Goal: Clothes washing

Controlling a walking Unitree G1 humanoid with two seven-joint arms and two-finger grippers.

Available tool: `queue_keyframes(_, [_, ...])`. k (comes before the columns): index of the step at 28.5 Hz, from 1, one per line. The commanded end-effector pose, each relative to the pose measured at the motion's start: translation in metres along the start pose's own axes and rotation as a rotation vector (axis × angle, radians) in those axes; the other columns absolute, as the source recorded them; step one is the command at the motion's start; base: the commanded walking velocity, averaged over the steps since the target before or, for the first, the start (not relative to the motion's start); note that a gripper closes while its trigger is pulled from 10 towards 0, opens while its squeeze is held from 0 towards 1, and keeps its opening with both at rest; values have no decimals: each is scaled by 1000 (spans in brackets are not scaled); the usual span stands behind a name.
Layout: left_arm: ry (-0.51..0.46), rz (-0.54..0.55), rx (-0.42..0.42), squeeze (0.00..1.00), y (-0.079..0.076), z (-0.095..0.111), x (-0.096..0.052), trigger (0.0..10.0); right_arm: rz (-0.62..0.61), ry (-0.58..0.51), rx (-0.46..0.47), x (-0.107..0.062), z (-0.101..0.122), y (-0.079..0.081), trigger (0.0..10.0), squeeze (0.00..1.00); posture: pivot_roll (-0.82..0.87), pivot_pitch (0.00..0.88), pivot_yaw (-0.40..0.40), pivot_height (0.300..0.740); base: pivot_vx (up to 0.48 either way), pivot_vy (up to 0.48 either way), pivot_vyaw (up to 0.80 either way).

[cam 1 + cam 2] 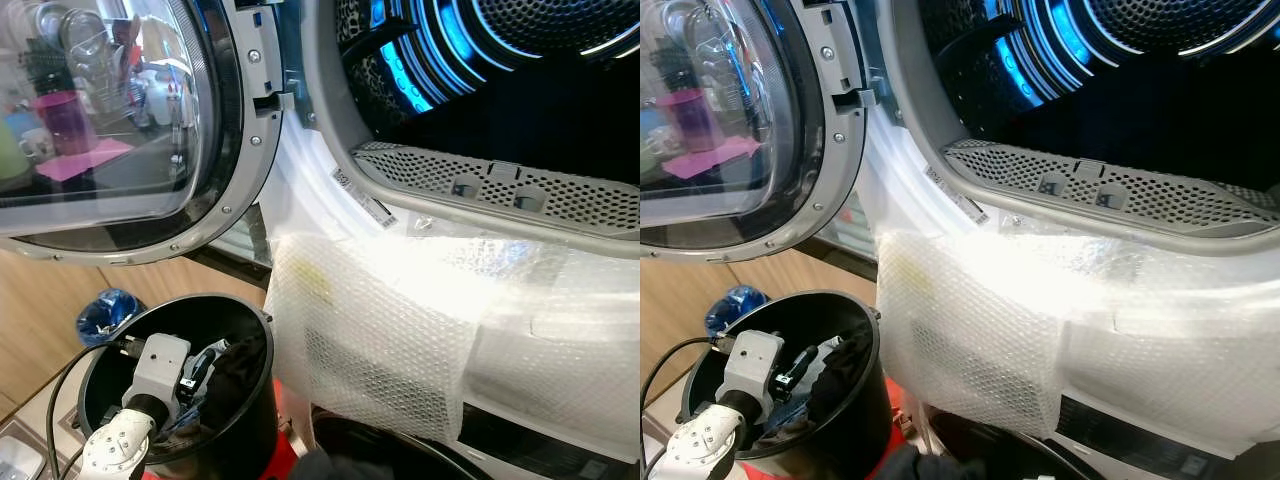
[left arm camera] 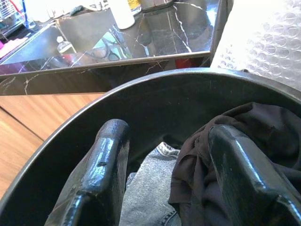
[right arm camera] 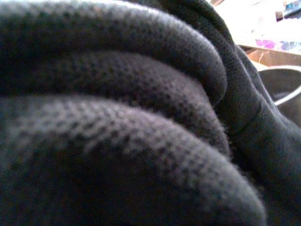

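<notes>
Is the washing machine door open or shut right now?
Open. The round glass door is swung aside to the left, and the lit perforated drum is exposed behind the opening.

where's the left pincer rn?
The left pincer is down inside the black bucket at the lower left of the eye views, fingers open over a dark garment, beside the washer's bubble-wrapped front.

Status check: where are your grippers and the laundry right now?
Left gripper open, down inside the black bucket, straddling a dark garment over grey fabric. Right wrist camera pressed against dark knit cloth. Washer door open, drum lit.
</notes>
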State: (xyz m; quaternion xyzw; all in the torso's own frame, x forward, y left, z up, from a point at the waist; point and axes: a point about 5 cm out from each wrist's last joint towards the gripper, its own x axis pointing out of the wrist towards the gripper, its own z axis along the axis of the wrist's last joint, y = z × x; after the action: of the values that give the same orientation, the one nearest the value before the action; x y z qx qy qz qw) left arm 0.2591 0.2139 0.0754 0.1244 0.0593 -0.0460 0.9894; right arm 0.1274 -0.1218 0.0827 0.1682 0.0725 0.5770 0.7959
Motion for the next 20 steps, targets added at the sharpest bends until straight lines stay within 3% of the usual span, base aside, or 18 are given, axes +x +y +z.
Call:
queue_keyframes(1, [-3, 27, 11, 0, 4, -3, 0, 10000, 15, -37, -9, 5, 8, 2, 0, 0, -130, 0, 98, 740, 0, 0, 0])
queue_keyframes(11, [-18, 30, 18, 0, 4, -7, 1, 10000, 66, -243, -69, 14, 55, 9, 0, 0, -132, 0, 103, 740, 0, 0, 0])
queue_keyframes(16, [-16, 21, 21, 0, 3, -9, 2, 10000, 129, -218, -81, 15, 58, 17, 0, 0, -130, 0, 106, 740, 0, 0, 0])
queue_keyframes(20, [-10, 17, 27, 0, 4, -11, 3, 10000, 244, -400, -117, 25, 100, 33, 0, 0, -137, 0, 113, 740, 0, 0, 0])
